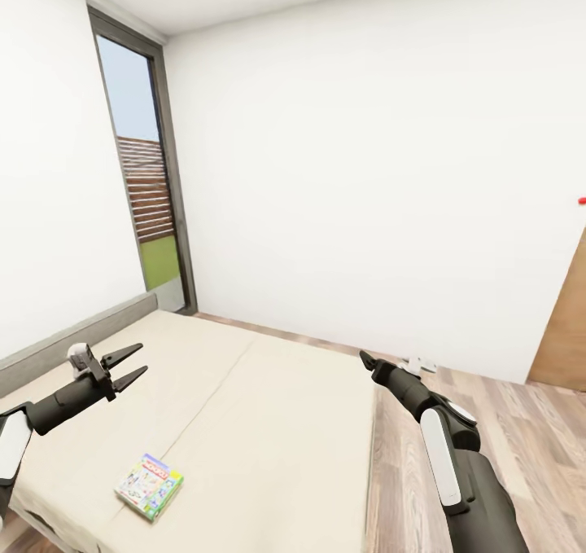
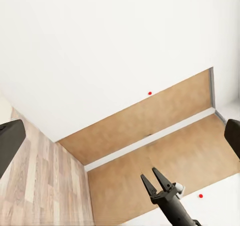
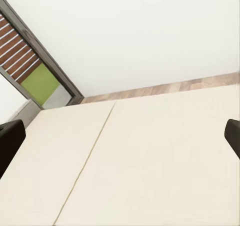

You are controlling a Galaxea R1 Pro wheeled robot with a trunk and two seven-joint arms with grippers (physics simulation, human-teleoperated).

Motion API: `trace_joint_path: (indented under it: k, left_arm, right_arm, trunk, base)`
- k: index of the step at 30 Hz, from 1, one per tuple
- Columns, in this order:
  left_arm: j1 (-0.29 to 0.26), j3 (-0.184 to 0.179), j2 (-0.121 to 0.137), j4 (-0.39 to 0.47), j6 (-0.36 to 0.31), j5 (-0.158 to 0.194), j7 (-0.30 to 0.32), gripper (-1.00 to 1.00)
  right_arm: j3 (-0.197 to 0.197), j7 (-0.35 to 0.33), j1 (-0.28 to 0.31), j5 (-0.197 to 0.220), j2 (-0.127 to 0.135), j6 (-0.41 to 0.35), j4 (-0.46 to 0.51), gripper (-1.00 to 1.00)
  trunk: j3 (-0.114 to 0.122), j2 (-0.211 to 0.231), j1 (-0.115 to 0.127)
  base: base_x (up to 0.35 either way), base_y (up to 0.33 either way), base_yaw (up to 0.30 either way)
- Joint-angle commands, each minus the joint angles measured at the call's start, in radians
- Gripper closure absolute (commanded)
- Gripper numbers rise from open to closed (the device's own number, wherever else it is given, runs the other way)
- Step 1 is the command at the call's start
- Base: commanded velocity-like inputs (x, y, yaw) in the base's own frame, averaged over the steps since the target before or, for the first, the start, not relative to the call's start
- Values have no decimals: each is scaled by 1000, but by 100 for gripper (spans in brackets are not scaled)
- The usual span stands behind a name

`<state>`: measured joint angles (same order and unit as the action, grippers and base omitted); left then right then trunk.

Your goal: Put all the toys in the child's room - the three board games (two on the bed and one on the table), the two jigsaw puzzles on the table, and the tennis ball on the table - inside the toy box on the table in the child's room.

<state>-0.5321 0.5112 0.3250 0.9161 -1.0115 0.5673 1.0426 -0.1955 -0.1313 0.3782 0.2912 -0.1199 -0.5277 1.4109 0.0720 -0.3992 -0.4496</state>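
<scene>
One board game point(image 1: 149, 486), a thin box with a bright blue and green cartoon cover, lies flat on the bed point(image 1: 268, 423) near its front edge. The bed has a plain cream cover with a seam down its middle point(image 3: 150, 156). My left gripper point(image 1: 130, 366) hovers open over the bed, up and to the left of the game, holding nothing. My right gripper point(image 1: 366, 360) reaches out over the bed's right edge, far from the game; it appears in the left wrist view point(image 2: 155, 178) with its fingers apart and empty. The table and toy box are out of view.
A tall dark-framed window point(image 1: 150, 186) stands at the back left. Wood-plank floor point(image 1: 488, 423) runs along the bed's right side, with a small white object point(image 1: 419, 366) by the wall. A wooden door point(image 1: 566, 333) is at the far right.
</scene>
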Motion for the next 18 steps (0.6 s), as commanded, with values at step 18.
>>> trace_joint_path:
  k: [18]
  left_arm:
    - [0,1,0,0,-4,-1,4,-100]
  right_arm:
    - [-3,-5,1,2,-1,-6,0,-100]
  trunk:
    - [0,-1,0]
  base:
    - [0,198,-275]
